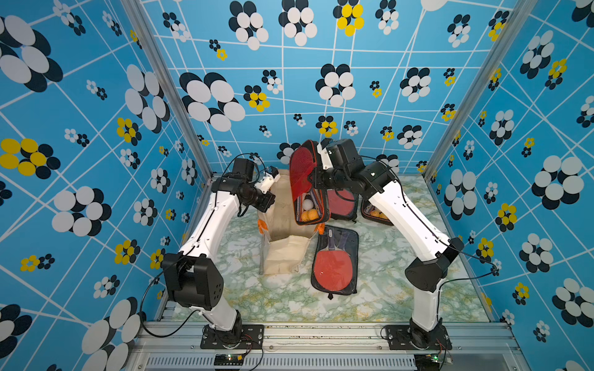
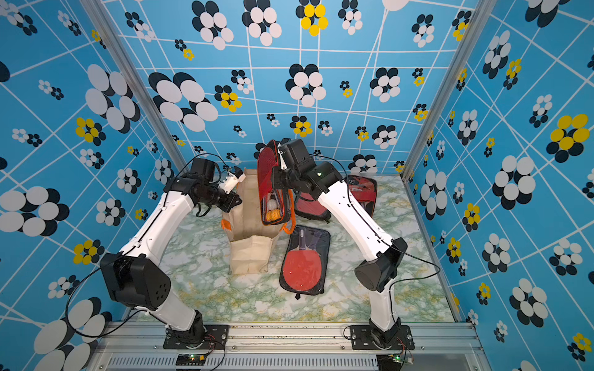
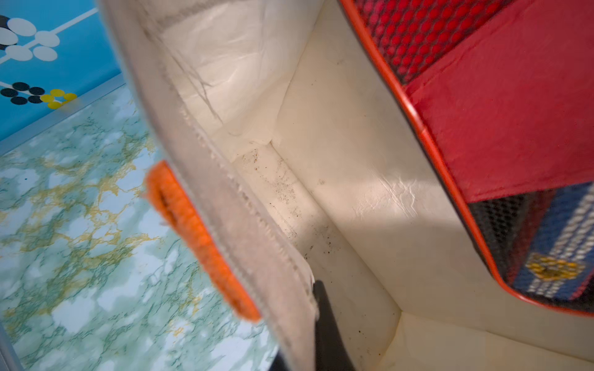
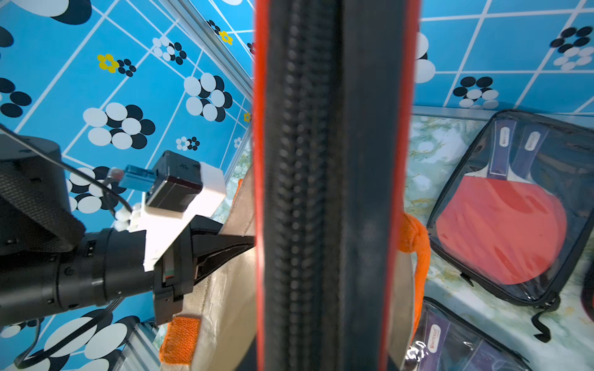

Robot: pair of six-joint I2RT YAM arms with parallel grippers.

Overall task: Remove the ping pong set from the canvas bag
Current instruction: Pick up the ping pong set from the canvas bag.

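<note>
Marbled tabletop [image 1: 385, 289], blue patterned walls [image 1: 96, 128]. At frame centre the ping pong set [image 1: 302, 173], a zipped case, stands with its long axis near vertical: upper end towards the frame top, lower end in the mouth of the canvas bag [image 1: 284, 257]. Red mesh face, orange-red piping, black zipper edge; white and orange balls [image 1: 309, 210] show at the lower end. The right gripper [image 1: 316, 181] clamps the case edge; the left gripper [image 1: 269, 202] is pinched closed on the bag rim.
</note>
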